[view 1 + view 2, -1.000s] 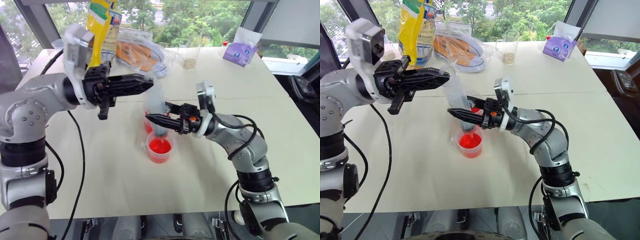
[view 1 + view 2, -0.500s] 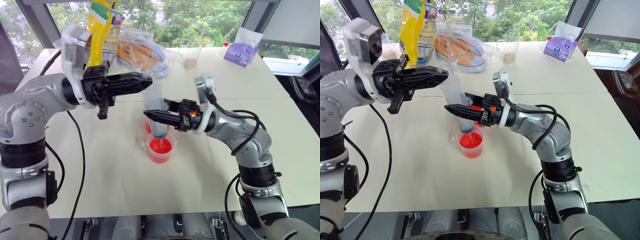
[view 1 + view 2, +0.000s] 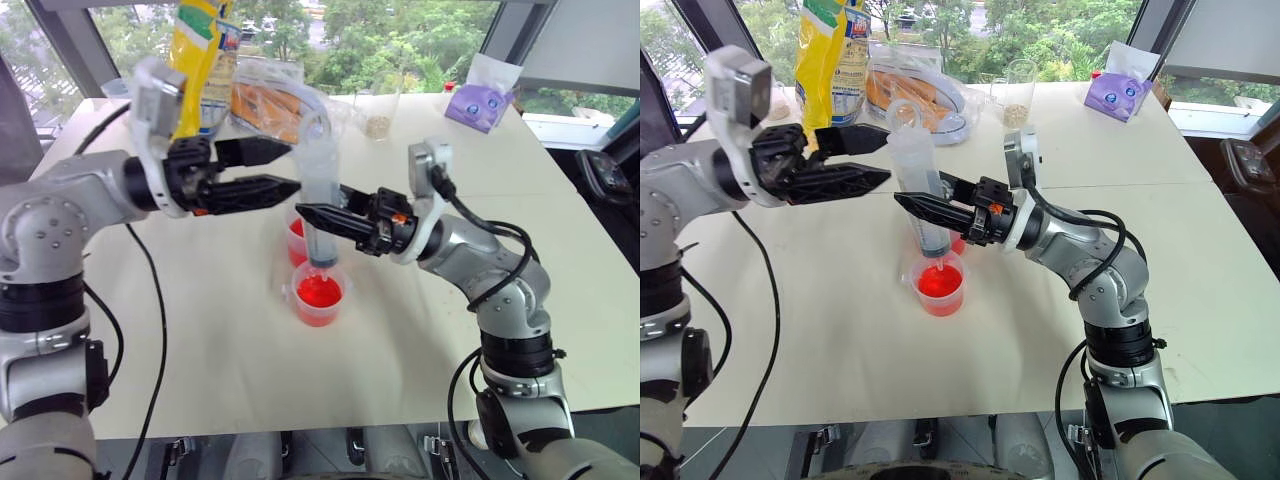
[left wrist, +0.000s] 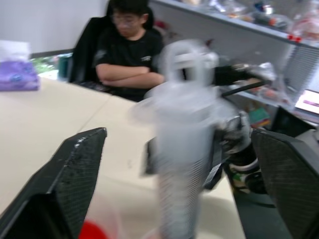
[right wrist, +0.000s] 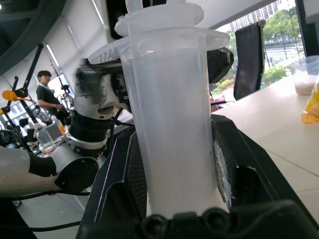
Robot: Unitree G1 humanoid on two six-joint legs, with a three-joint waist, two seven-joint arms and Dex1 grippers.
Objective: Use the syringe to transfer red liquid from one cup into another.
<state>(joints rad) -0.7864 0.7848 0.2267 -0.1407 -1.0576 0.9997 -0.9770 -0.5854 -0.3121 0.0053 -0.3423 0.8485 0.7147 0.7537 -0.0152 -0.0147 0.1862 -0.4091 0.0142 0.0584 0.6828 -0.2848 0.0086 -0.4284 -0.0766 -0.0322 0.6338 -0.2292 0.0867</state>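
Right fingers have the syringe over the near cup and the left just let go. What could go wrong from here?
1. The syringe stands upright, pinched only at mid-barrel by the right gripper; it could tilt or slip.
2. Its tip sits right at the near cup of red liquid, so a sideways pull may tip the cup.
3. The open left gripper flanks the plunger top and might knock it.

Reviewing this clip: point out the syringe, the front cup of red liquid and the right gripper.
syringe (image 3: 921, 200), right eye view, on the clear barrel above the fingers.
front cup of red liquid (image 3: 939, 284), right eye view, on the red liquid surface inside.
right gripper (image 3: 912, 205), right eye view, between the fingertips clamped on the barrel.
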